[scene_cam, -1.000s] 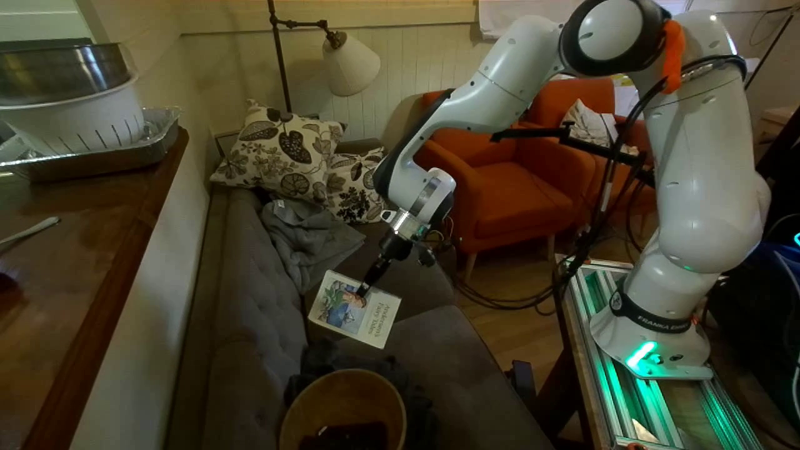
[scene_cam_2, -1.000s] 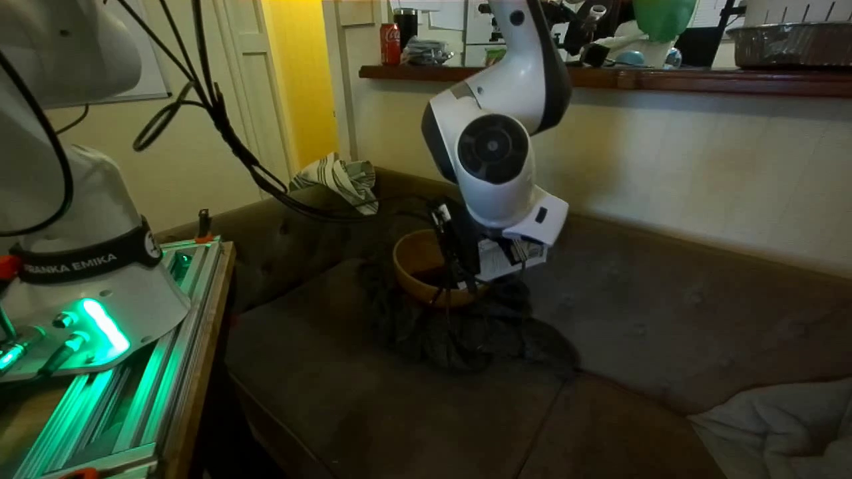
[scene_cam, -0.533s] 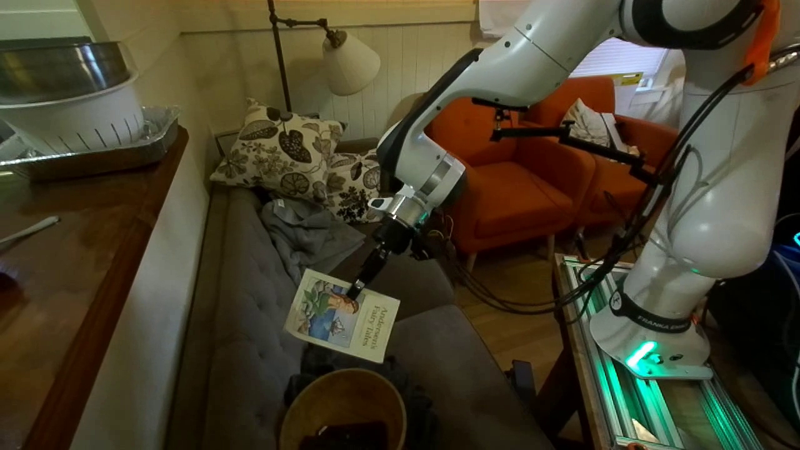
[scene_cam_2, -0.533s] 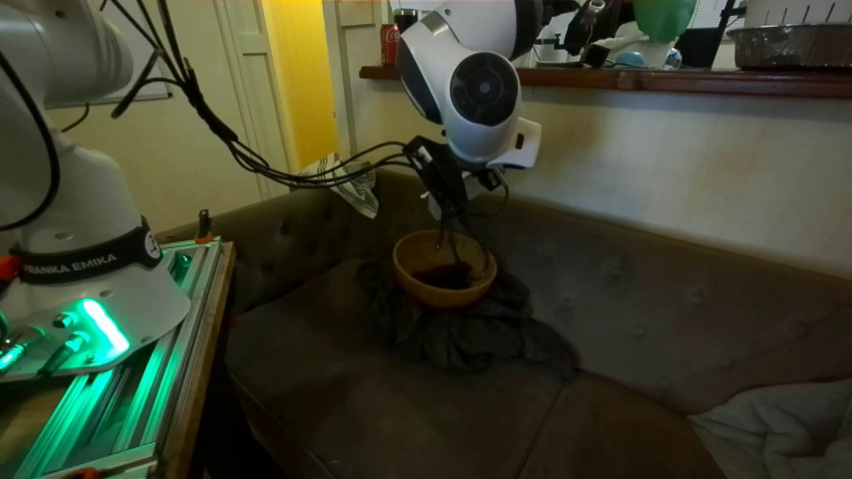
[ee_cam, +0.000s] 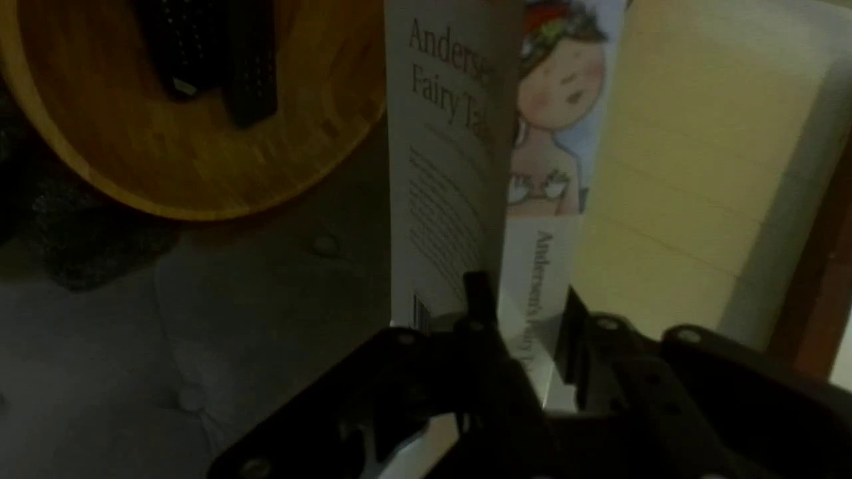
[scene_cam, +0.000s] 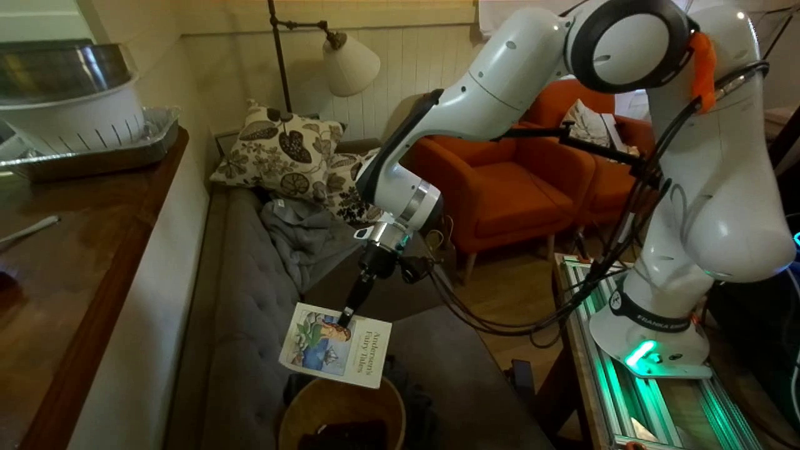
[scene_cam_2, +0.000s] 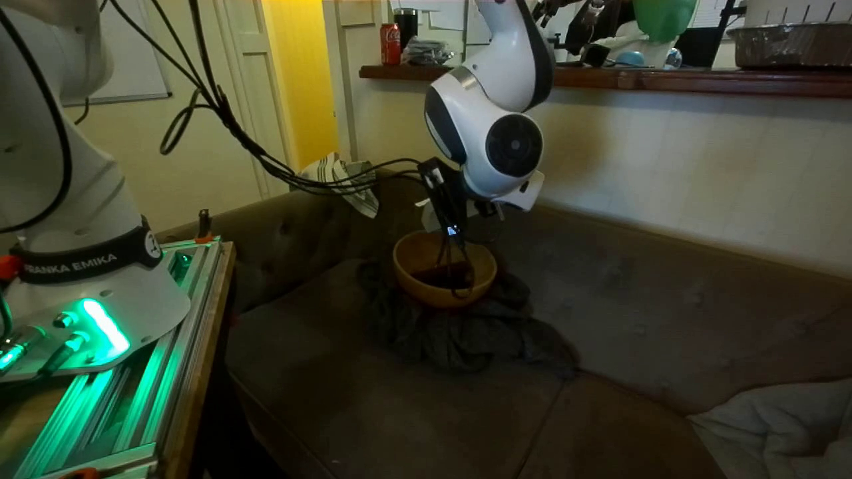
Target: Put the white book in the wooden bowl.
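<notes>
- One white book (scene_cam: 337,348), front cover lettered "Andersen's Fairy Tales", is held by the gripper (ee_cam: 526,303).
- Gripper state: we log it as clamped on the book. In the wrist view its fingers (ee_cam: 482,303) stand either side of the spine; that view runs dim, the fingers blurred.
- Book position: raised over the sofa (scene_cam_2: 373,399), near the wooden bowl (scene_cam_2: 419,287) and outside it. In an exterior view we see its lower edge cross the bowl's rim along our line of sight; in the wrist view the rim runs up to the book's edge. Whether the two touch, we cannot tell.
- Book attitude: tilted, its front picture and title in plain sight.
- Bowl: upright, resting on a dark cloth (scene_cam_2: 466,342). We see it in both exterior views. Inside we note dark items (ee_cam: 250,76), too dim to name.
- Arm (scene_cam: 500,87): reaches from its base, where we record a green light (scene_cam: 640,354), with the gripper angled downward.
- Surroundings: a patterned pillow (scene_cam: 284,153) and a grey cloth (scene_cam: 300,240) on the sofa; an orange armchair (scene_cam: 519,194) behind the arm; a red can (scene_cam_2: 391,44) on the wooden ledge (scene_cam_2: 665,79).
</notes>
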### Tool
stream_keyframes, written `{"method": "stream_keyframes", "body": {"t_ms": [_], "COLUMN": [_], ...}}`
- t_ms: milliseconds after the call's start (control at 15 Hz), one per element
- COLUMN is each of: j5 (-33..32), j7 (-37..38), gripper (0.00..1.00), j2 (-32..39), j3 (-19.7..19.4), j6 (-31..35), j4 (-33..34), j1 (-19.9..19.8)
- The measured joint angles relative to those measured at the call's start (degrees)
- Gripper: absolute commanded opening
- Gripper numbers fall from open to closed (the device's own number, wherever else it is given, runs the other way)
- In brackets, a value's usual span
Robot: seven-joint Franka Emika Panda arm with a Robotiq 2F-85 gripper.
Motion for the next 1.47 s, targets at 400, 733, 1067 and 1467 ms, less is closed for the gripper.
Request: {"method": "stream_keyframes", "body": {"t_ms": [400,733,1067,1467], "j5": [-6.1,-12.7,-22.2,-30.0], "j7": [13.3,24.1,37.9,47.2], "gripper": [0.06,0.06,0.62,0.99], "j2": [15.8,26.1,33.5,32.7], "j3": [-1.3,-1.2,-1.3,-2.5], "j6": [-0.2,-2.6,-7.6,-2.3], "j4": [14.1,25.7,35.6,36.8], "j1": [5.3,6.8,6.8,6.7]}}
